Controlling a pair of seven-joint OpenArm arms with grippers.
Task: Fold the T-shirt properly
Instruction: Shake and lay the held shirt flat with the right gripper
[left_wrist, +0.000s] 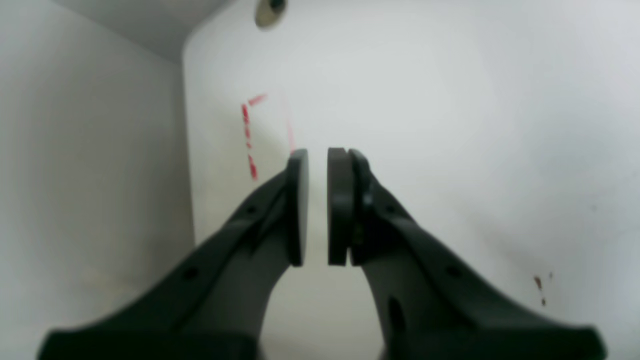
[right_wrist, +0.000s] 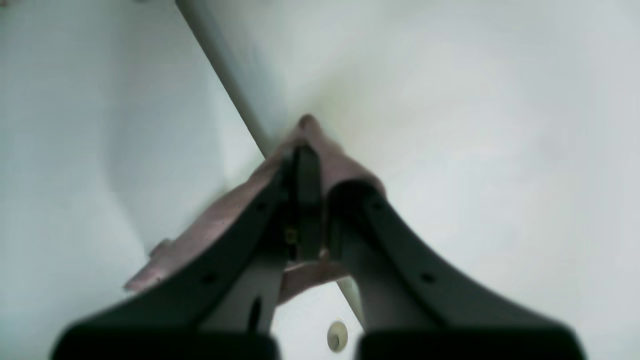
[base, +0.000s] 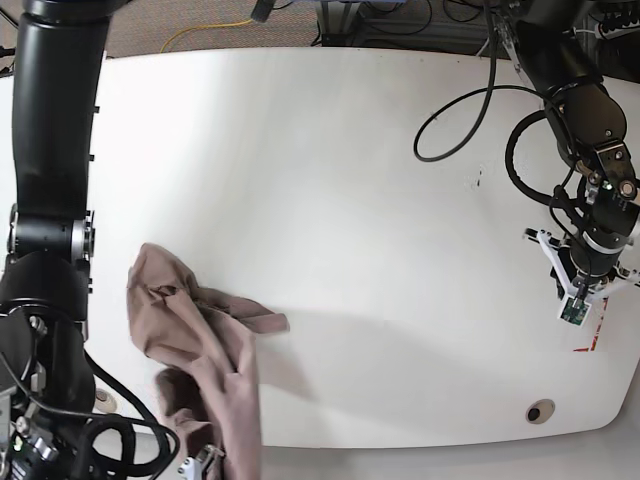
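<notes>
- T-shirt: I see it crumpled at the tabletop's 8 o'clock edge, hanging over.
- Right tool: clamped on a T-shirt fold, probably to drag it flat.
- Left tool: at 3 o'clock, pads nearly together, a narrow gap left, holding nothing, moving, clear of the T-shirt.

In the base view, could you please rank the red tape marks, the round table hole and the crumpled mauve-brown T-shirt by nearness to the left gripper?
1. Red tape marks, just below the left gripper.
2. Round table hole, lower, near the table's front edge.
3. Crumpled mauve-brown T-shirt, across the table, at the opposite side.
</notes>
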